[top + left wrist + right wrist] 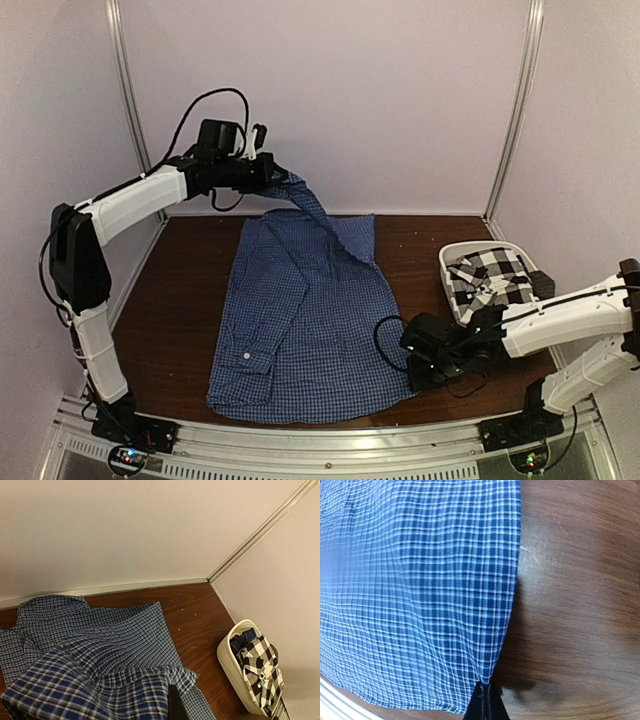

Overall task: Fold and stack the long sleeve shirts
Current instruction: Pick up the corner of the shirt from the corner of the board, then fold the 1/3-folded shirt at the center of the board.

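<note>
The blue gingham shirt [300, 320] lies spread on the brown table. My left gripper [272, 175] is shut on a part of it at the far side and holds that part up above the table; in the left wrist view the cloth [100, 680] drapes over one dark finger [176, 705]. My right gripper [418, 375] is shut on the shirt's near right edge, low at the table; in the right wrist view the cloth [430, 595] pulls taut from the closed fingertips [486, 700]. The black-and-white checked shirt [492, 278] lies bundled in the tub.
A white plastic tub [448, 262] stands at the table's right side, also in the left wrist view [235, 667]. Pale walls enclose the back and sides. A metal rail [320, 440] runs along the near edge.
</note>
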Controlling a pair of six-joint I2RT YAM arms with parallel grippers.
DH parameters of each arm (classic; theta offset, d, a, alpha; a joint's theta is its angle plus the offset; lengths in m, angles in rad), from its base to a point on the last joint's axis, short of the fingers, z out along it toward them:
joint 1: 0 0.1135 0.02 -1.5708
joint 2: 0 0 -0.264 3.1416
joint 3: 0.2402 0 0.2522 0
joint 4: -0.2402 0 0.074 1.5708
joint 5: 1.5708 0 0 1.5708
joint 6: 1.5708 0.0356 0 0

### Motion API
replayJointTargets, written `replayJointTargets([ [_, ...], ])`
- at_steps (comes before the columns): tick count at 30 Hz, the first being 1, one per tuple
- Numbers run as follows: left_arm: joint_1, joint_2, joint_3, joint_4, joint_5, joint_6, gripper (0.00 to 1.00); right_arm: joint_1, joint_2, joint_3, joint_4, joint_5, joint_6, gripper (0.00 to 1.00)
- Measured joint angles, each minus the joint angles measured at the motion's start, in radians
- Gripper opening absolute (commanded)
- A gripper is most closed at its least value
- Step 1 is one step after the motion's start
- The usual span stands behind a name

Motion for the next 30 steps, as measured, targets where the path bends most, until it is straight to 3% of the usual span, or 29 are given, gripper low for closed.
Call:
replayJointTargets([
  [12, 0.034, 0.017, 0.072, -0.035, -0.021, 0.082, 0.00, 0.108, 0.106, 0.264, -0.051, 0.006, -0.065, 0.03],
  [30, 0.232, -0.076, -0.024, -0.074, -0.086, 0.171, 0.00, 0.115, 0.479, 0.542, 0.102, -0.253, -0.261, 0.04],
])
